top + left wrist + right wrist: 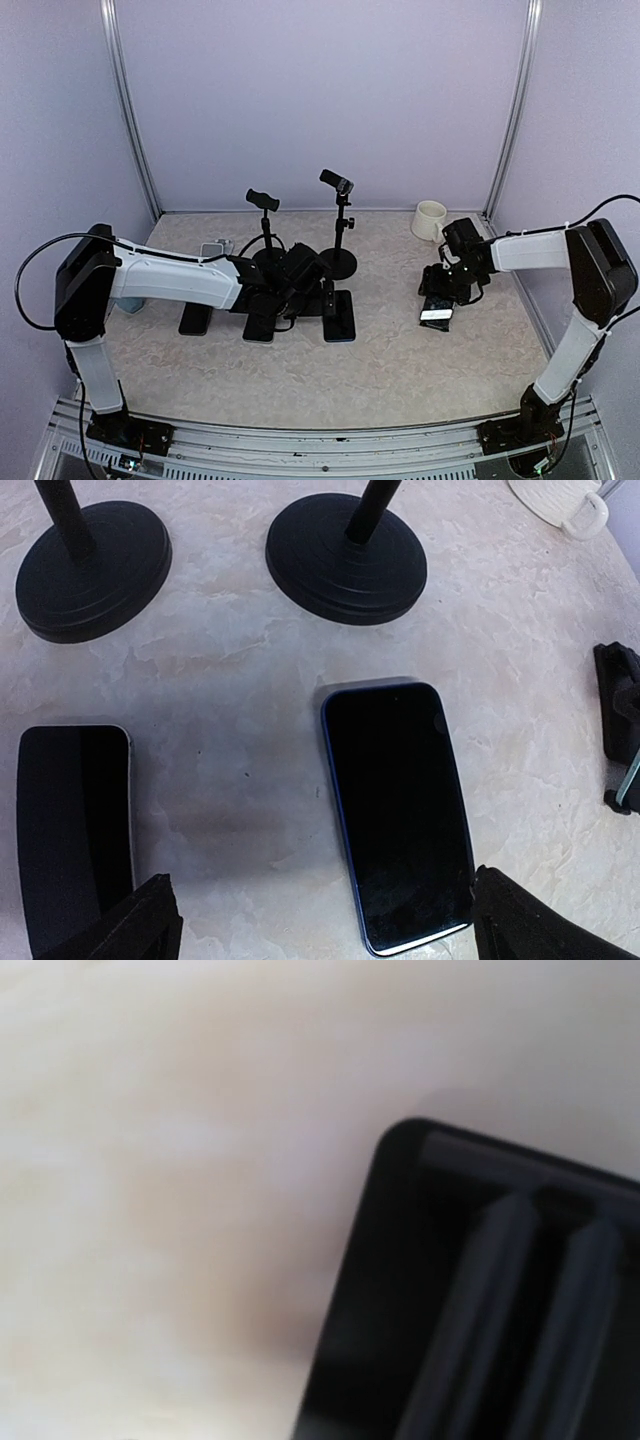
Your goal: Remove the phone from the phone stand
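- Three phones lie flat on the pale table (400, 390), and a fourth is by the right arm.
- Two black phone stands are at the far middle. The left stand (265, 215) and the right stand (341, 215) each have a round foot.
- The phone (437, 312) by the right arm is well apart from both stands and to their right. It has a light strip on its near end.
- The right gripper (447, 288) is low at the far end of this phone. I cannot tell if it is open or closed, or if it touches the phone.
- The right wrist view is blurry and very close. It shows only a dark corner of the phone (480, 1300).
- Three dark phones lie in a row just near the stands: the left phone (195, 318), the middle phone (260, 325) and the blue-edged phone (340, 315).
- The left gripper (325, 920) is wide open and holds nothing. It hangs over the row, with the blue-edged phone (400, 810) under it and the middle phone (70, 830) at its left side.
- A white cup (430, 218) sits at the far right, near the wall.
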Action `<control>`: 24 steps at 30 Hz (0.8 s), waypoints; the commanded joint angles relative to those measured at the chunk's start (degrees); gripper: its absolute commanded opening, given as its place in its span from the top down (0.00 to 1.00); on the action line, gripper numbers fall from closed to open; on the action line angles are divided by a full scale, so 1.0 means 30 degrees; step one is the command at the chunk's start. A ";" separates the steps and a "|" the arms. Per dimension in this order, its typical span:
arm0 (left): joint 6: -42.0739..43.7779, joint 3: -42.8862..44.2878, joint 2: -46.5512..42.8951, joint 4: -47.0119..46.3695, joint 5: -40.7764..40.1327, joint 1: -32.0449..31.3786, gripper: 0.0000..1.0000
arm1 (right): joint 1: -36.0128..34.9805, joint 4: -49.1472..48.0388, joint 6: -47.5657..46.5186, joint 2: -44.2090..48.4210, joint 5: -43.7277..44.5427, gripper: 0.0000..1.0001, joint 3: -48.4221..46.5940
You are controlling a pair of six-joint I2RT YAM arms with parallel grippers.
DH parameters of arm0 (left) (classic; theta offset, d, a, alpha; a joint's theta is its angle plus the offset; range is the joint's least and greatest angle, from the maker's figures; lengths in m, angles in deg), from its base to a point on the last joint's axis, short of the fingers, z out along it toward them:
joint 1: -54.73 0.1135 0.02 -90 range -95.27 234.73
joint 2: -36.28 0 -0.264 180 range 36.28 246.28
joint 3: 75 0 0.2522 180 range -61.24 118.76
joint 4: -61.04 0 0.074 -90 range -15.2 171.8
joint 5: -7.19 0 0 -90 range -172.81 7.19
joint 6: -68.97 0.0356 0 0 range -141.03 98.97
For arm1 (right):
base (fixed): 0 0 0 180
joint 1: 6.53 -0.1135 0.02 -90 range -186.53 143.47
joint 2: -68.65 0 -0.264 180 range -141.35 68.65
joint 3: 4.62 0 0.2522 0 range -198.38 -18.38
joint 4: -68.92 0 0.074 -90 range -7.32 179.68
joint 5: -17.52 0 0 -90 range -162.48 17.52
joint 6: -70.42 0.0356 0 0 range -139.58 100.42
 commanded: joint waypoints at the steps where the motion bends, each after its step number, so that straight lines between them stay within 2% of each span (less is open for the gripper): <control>1: 0.0383 -0.0573 -0.1019 -0.0169 -0.0304 0.0100 0.01 | -0.1247 -0.2589 -0.2950 -0.0835 -0.5104 0.25 -0.0497; 8: 0.0496 -0.0974 -0.1512 -0.0390 -0.0193 0.0005 0.01 | -0.1392 -0.2291 -0.4921 -0.0764 -0.5747 0.26 -0.0310; 18: 0.0934 -0.0362 -0.1474 -0.0121 -0.0286 -0.0051 0.01 | -0.1387 -0.1293 -0.5087 -0.0125 -0.4362 0.11 -0.0804; 24: 0.0985 -0.0568 -0.2047 -0.0073 -0.0596 -0.0190 0.01 | -0.1427 -0.1445 -0.5448 0.0930 -0.4561 0.00 -0.0911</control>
